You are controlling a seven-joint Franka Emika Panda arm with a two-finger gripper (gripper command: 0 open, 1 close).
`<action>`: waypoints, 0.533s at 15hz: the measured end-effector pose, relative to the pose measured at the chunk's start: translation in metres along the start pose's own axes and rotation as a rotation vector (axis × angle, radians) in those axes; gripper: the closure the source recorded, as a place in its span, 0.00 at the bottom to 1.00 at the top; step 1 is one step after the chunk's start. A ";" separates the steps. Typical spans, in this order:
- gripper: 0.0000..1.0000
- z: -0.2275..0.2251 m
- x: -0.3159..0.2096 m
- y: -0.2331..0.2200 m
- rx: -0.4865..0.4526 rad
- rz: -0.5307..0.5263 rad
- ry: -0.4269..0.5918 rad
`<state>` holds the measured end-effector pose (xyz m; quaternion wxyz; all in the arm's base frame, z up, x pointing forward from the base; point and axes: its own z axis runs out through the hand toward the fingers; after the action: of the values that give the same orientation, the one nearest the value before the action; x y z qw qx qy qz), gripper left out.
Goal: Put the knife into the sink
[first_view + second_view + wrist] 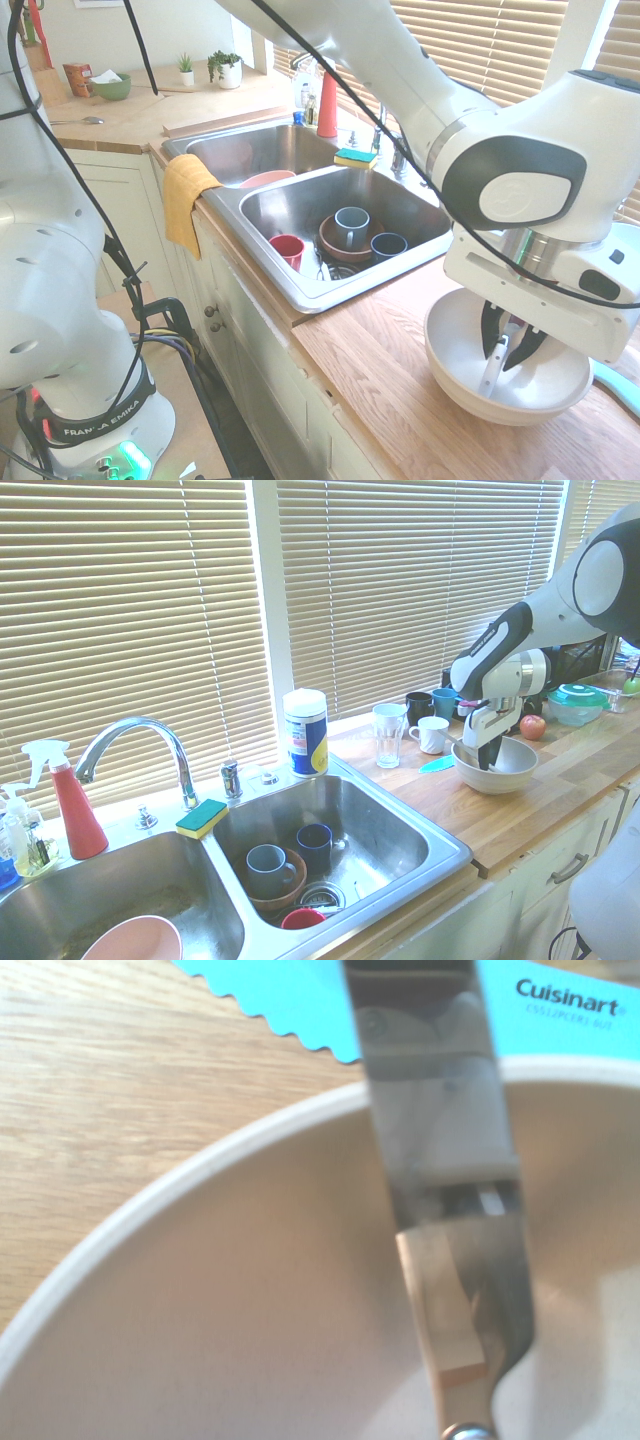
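Closing on the slim white-handled knife [496,366], the black two-finger gripper [512,352] stands partly open astride it inside the wide cream ceramic bowl [452,372], right of the stainless double-basin sink [300,292]. A firm hold isn't evident; the fingers should pinch squarely before lifting, clearing the bowl's rim.
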<state>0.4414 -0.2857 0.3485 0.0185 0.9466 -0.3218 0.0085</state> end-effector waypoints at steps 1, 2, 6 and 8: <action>1.00 0.000 0.000 0.000 0.000 -0.001 -0.001; 1.00 0.000 -0.001 0.000 0.000 -0.002 0.000; 1.00 -0.003 -0.002 0.000 -0.002 -0.005 0.005; 1.00 -0.014 -0.003 0.001 0.006 -0.003 0.018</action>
<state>0.4386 -0.2839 0.3623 0.0185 0.9470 -0.3201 0.0180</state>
